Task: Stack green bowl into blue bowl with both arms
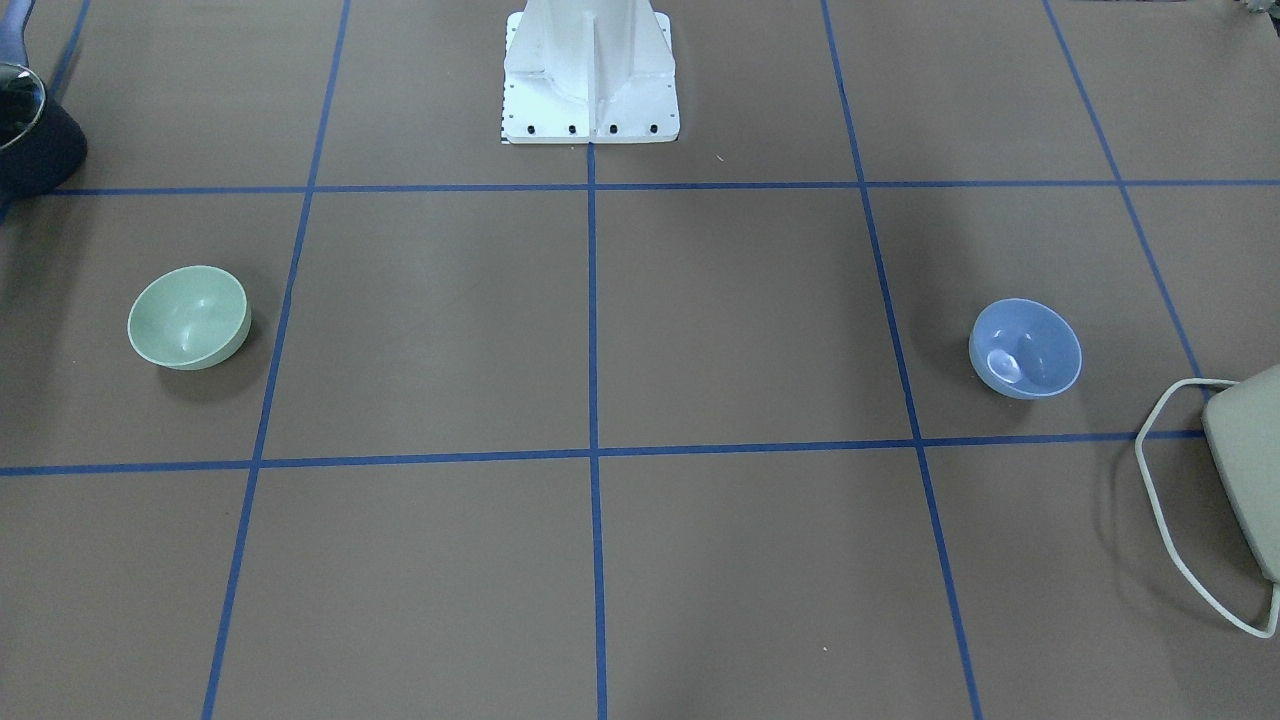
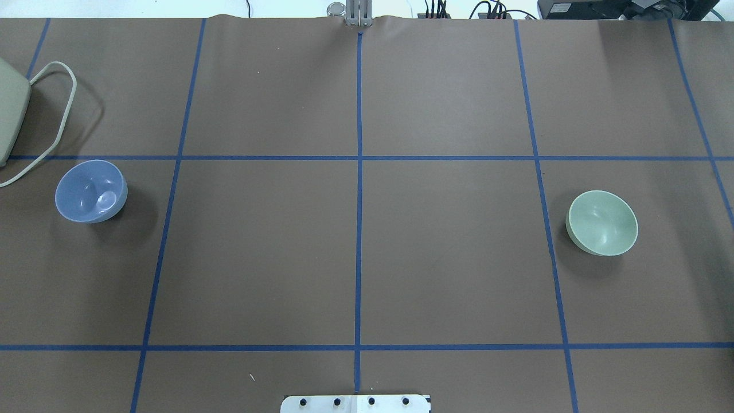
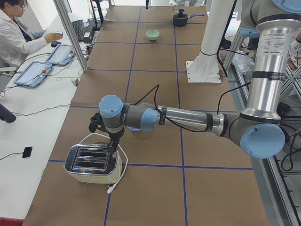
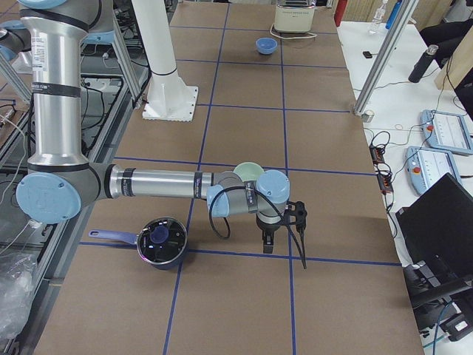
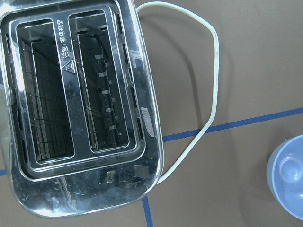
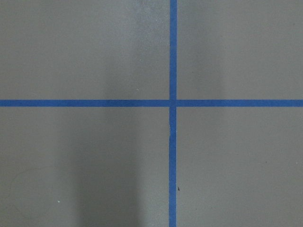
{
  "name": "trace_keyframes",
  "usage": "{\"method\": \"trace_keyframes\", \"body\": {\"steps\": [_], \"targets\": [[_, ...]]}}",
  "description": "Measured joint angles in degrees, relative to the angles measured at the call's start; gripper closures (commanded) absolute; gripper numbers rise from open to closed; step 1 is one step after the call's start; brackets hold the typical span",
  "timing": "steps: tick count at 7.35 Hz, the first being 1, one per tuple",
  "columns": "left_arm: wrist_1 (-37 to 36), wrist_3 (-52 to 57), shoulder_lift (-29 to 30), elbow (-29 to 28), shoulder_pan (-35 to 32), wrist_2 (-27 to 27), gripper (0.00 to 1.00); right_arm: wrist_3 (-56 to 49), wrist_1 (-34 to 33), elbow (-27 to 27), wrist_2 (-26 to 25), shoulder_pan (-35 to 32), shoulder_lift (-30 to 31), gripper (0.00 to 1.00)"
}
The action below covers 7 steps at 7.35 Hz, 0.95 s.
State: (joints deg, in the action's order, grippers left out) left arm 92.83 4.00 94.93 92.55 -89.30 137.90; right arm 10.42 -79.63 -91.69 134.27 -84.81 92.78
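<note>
The green bowl sits upright on the table's right side; the right arm's wrist partly covers it in the exterior right view. On the left side stands the blue bowl, and its rim shows at the left wrist view's right edge. My left gripper hangs over the toaster, beside the blue bowl. My right gripper points down at bare table just past the green bowl. Both show only in the side views, so I cannot tell if they are open or shut.
A chrome toaster with a looping white cord lies at the left end. A dark pot with a lid stands at the right end. The white pedestal is at the table's middle edge. A person sits alongside.
</note>
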Motion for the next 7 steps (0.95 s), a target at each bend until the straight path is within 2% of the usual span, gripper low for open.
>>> {"method": "trace_keyframes", "body": {"steps": [4, 7], "targets": [[0.44, -1.10, -0.54, 1.71, 0.01, -0.64, 0.00, 0.14, 0.00, 0.26, 0.06, 0.00, -0.46, 0.00], [0.40, -11.54, -0.27, 5.61, 0.30, -3.59, 0.00, 0.23, 0.00, 0.37, 0.03, 0.11, -1.66, 0.00]]}}
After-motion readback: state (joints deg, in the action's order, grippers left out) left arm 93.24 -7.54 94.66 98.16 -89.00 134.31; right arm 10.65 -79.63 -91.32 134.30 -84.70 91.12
